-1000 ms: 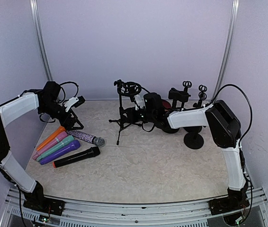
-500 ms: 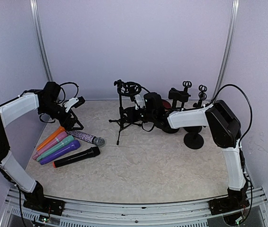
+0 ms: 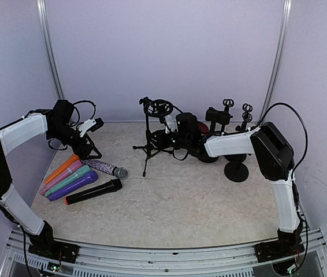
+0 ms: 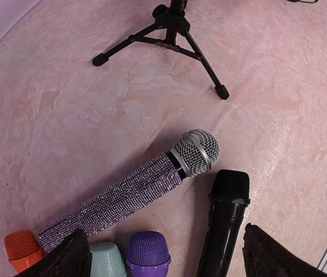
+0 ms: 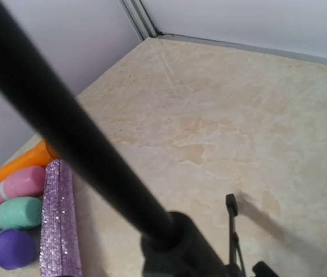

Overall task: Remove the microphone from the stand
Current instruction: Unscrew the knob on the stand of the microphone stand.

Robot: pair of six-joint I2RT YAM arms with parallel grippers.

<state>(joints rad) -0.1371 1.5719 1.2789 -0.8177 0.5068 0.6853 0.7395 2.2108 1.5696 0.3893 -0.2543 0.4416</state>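
Note:
A black tripod stand (image 3: 147,141) stands at the middle back, and I see nothing in the ring mount (image 3: 161,107) at its top. My right gripper (image 3: 162,138) is against its pole. In the right wrist view that pole (image 5: 82,144) runs diagonally close past the camera and the fingers are hidden. Several microphones lie at the left, among them a glittery one (image 4: 129,193) and a black one (image 4: 224,225). My left gripper (image 4: 169,261) hovers open above them, holding nothing. No microphone shows on a stand.
Orange (image 3: 62,167), pink (image 5: 10,187), teal (image 4: 107,255) and purple (image 4: 149,251) microphones lie side by side near the left wall. Two more stands (image 3: 228,104) (image 3: 246,108) and a round base (image 3: 237,170) are at the back right. A red shape (image 3: 203,126) shows behind my right arm.

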